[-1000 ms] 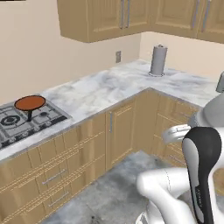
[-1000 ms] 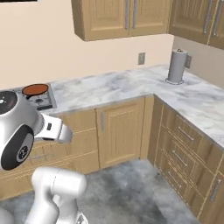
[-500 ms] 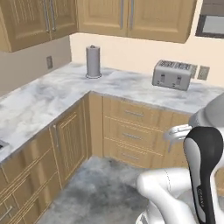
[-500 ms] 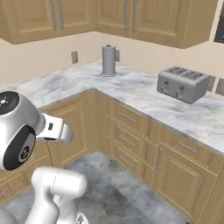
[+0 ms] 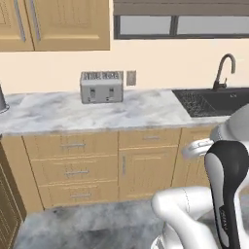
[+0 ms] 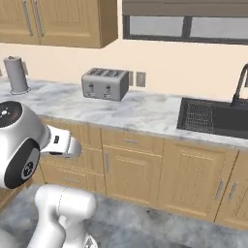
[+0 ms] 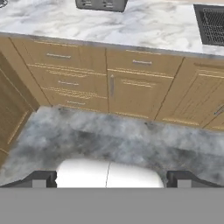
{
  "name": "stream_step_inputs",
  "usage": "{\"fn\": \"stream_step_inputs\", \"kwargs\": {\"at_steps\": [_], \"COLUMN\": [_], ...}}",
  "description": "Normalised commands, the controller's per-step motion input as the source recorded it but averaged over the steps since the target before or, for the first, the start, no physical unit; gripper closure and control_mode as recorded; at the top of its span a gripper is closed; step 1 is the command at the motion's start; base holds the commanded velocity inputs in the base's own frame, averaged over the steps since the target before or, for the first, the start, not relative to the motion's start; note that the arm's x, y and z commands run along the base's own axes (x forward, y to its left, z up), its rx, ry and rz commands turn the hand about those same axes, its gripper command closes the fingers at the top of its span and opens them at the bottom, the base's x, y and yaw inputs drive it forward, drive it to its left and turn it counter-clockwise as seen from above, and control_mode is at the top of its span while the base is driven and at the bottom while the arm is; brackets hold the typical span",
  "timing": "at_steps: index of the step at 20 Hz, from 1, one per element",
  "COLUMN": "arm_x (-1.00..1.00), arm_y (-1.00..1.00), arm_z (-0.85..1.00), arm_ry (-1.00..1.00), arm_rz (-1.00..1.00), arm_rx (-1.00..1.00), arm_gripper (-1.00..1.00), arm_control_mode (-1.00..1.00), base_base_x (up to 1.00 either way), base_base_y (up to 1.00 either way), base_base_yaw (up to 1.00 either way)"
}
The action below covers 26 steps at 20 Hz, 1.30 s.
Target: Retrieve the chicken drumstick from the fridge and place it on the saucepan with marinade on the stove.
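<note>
Gripper (image 7: 109, 180): wide open, holding nothing; two dark tips far apart at the bottom of the hand view, pointing down at the floor in front of the cabinets.
Arm (image 5: 224, 185): white with dark joints, folded close to the base, low in both base views.
Task things: no drumstick, fridge, pan or stove in these pictures, so cannot tell where they are.
Counter (image 5: 73, 114): long, grey-white marble, running along the back wall.
Toaster (image 5: 101, 86): grey metal, slots on top, standing on the counter against the wall; also in the right base view (image 6: 105, 83) and at the top edge of the hand view (image 7: 101, 4).
Outlet (image 5: 131, 78): on the wall just beside the toaster.
Sink (image 6: 213, 117): dark, set into the counter to the right of the toaster.
Tap (image 5: 223, 69): dark, curved, rising behind the sink.
Paper roll (image 6: 16, 74): upright on the counter, far left in the right base view, well apart from the toaster.
Window (image 6: 186, 26): dark frame, on the wall above the sink.
Top cupboards (image 5: 56, 24): light wood, long handles, hanging above the counter to the left of the window.
Bottom cabinets (image 7: 109, 83): light wood; drawers on the left, doors to the right, under the counter.
Floor (image 7: 122, 142): grey, mottled like stone.
</note>
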Motion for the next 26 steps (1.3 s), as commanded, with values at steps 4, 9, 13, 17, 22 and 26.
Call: {"fn": "stream_step_inputs", "kwargs": {"at_steps": [4, 9, 13, 17, 22, 26], "arm_x": [0.0, 0.0, 0.0, 0.0, 0.0, 0.0], "arm_y": [0.0, 0.0, 0.0, 0.0, 0.0, 0.0], "arm_z": [0.0, 0.0, 0.0, 0.0, 0.0, 0.0], "arm_ry": [0.0, 0.0, 0.0, 0.0, 0.0, 0.0], "arm_rz": [0.0, 0.0, 0.0, 0.0, 0.0, 0.0], "arm_rx": [0.0, 0.0, 0.0, 0.0, 0.0, 0.0], "arm_gripper": [-1.0, -1.0, -1.0, -1.0, -1.0, -1.0], "arm_control_mode": [1.0, 1.0, 1.0, 1.0, 1.0, 1.0], "base_base_x": [0.11, 0.11, 0.08, 0.06, 0.05, 0.02], "base_base_y": [0.18, 0.18, 0.16, 0.12, 0.1, 0.07], "base_base_yaw": [-1.0, -1.0, -1.0, -1.0, -1.0, -1.0]}}
